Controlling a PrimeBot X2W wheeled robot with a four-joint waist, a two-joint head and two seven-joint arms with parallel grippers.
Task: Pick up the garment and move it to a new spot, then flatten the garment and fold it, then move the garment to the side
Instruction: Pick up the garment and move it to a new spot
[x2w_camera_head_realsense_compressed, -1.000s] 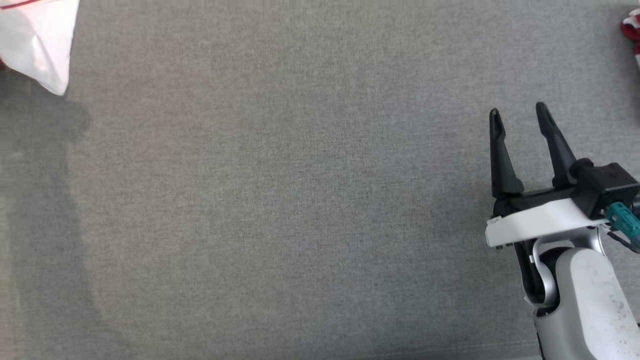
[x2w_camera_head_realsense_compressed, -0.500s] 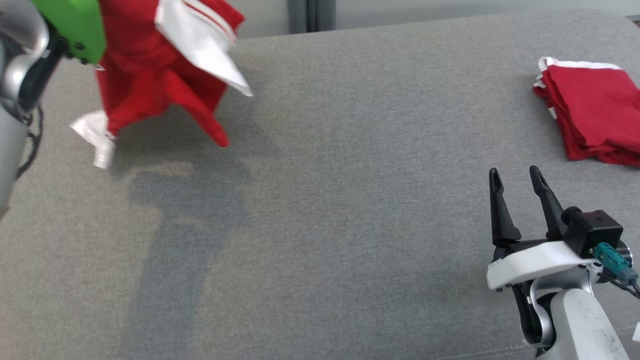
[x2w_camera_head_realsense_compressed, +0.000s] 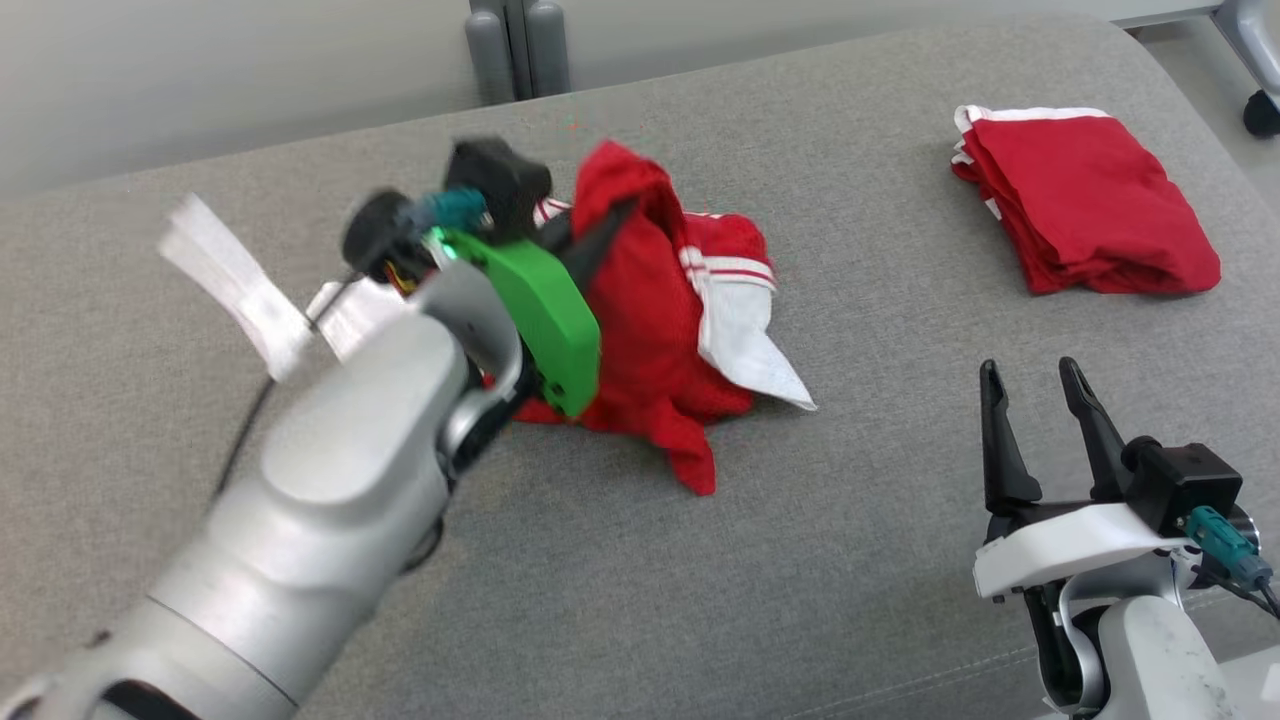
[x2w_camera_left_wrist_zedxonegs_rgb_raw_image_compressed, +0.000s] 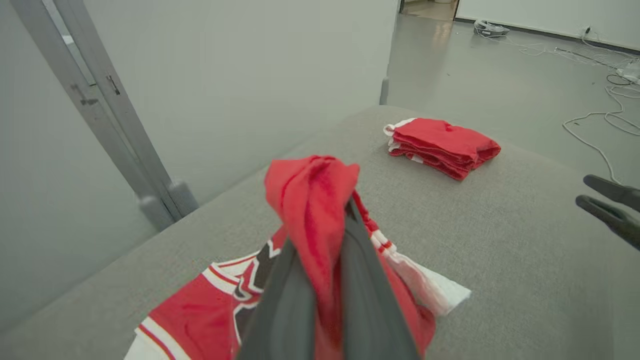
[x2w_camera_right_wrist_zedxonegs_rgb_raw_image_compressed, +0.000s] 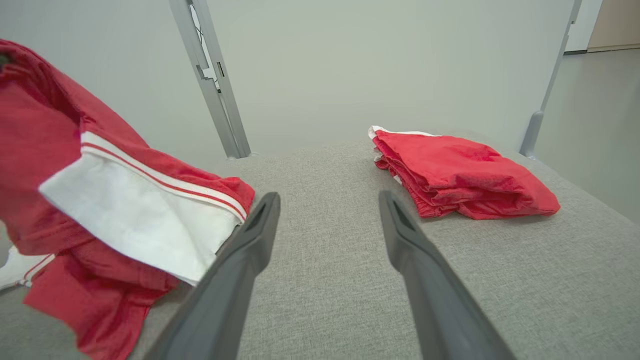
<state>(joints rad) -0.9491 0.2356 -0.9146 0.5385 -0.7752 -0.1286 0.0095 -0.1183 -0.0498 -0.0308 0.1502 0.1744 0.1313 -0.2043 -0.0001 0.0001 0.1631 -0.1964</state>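
The red garment with white striped trim (x2w_camera_head_realsense_compressed: 660, 330) sits bunched near the middle of the grey fabric-covered surface (x2w_camera_head_realsense_compressed: 850, 520). Its top fold is drawn up into a peak and its lower folds spread on the cloth. The left hand (x2w_camera_head_realsense_compressed: 605, 222), reaching in from 8 o'clock, is clenched on that peak. A folded red stack (x2w_camera_head_realsense_compressed: 1085, 200) lies well apart at 2 o'clock. At 4 o'clock the right hand (x2w_camera_head_realsense_compressed: 1028, 366) hovers with fingers spread, grasping nothing.
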